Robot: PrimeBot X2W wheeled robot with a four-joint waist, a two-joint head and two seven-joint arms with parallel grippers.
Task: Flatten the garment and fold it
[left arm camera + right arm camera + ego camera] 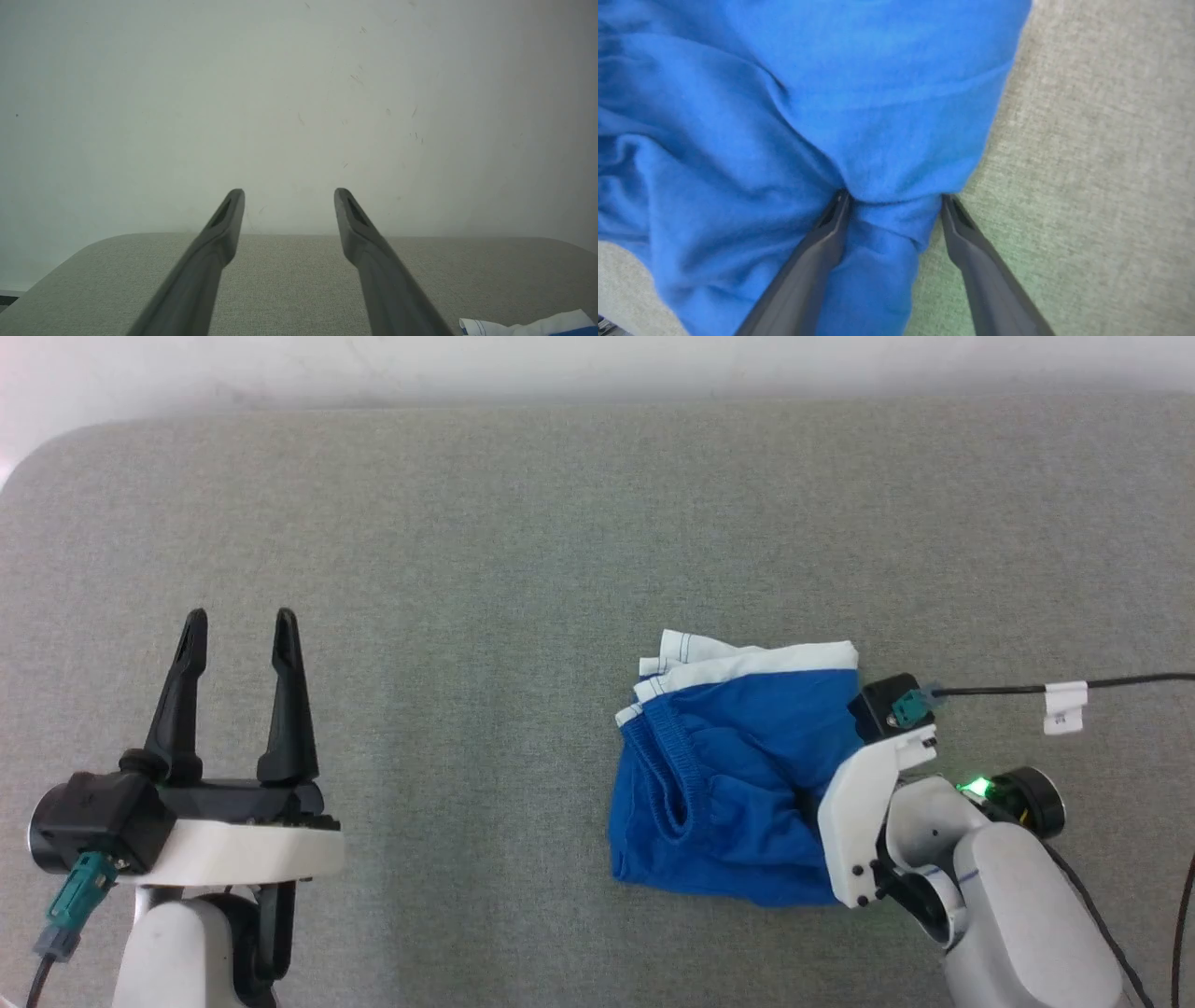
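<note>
The garment is a pair of bright blue shorts with white trim, lying bunched on the grey padded table, right of centre. Its gathered waistband faces left and the white trim lies at the far edge. My right gripper is open and pressed down at the garment's right edge, with a fold of blue cloth between the two fingertips. In the head view the pale right wrist covers those fingers. My left gripper stands open and empty well to the left, above the bare table. A corner of the garment's white trim shows in the left wrist view.
A black cable with a white tag runs off to the right from the right wrist. The table's far edge meets a pale wall, and its far-left corner is rounded. Bare grey surface lies between the two grippers.
</note>
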